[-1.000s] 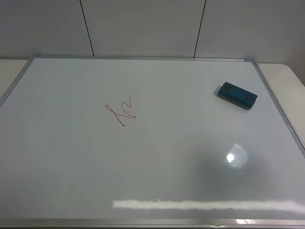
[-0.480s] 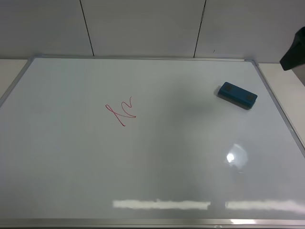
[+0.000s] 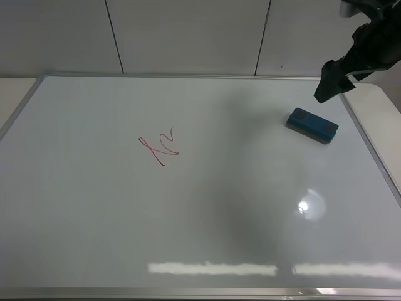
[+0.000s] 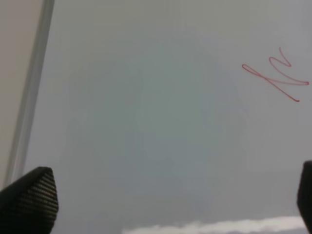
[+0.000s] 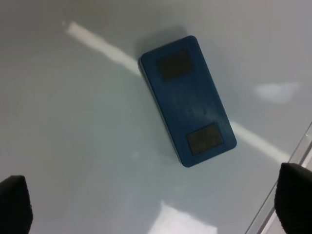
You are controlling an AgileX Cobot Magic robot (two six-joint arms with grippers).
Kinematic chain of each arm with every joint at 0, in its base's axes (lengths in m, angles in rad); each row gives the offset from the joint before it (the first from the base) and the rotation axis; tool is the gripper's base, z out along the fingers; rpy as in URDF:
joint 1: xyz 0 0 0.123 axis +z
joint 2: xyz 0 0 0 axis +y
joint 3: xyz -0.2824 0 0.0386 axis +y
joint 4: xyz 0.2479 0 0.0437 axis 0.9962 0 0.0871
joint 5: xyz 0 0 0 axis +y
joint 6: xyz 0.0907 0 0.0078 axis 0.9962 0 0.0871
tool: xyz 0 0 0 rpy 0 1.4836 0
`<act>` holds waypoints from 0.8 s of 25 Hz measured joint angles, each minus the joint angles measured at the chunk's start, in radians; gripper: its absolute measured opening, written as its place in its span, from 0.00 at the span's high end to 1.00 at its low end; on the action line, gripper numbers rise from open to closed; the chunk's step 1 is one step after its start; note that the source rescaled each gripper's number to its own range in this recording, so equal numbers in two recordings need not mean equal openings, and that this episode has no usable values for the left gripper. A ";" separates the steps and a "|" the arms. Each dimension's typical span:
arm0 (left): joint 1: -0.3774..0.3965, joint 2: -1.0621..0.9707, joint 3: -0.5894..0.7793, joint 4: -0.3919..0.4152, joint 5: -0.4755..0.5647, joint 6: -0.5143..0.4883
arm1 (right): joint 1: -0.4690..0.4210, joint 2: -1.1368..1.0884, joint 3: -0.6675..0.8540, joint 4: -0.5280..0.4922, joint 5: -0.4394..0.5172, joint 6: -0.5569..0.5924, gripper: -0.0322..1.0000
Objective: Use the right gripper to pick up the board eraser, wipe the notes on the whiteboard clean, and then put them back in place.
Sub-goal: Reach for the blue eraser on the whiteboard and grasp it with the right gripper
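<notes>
- The black jointed right arm (image 3: 366, 47) leans in from the far right corner of the high view and slants downward, its upper links cut off by the frame edge.
- At its tip, the small black two-fingered right gripper (image 3: 327, 86) points down and to the left.
- On the right wrist camera, its two rounded black fingertips (image 5: 13, 204) sit at opposite edges, spread wide.
- The black, ribbed-fingered left gripper (image 4: 168, 197) is spread wide too, with only its tips in shot.

No printed text, brand or number can be read. The only written mark is a thin red marker scribble (image 3: 158, 148) on the large glossy white silver-framed whiteboard (image 3: 88, 213). It loosely resembles a looped "N", but the reading is uncertain.
</notes>
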 joint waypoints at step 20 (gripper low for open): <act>0.000 0.000 0.000 0.000 0.000 0.000 | -0.065 0.315 -0.077 0.124 -0.141 -0.212 0.00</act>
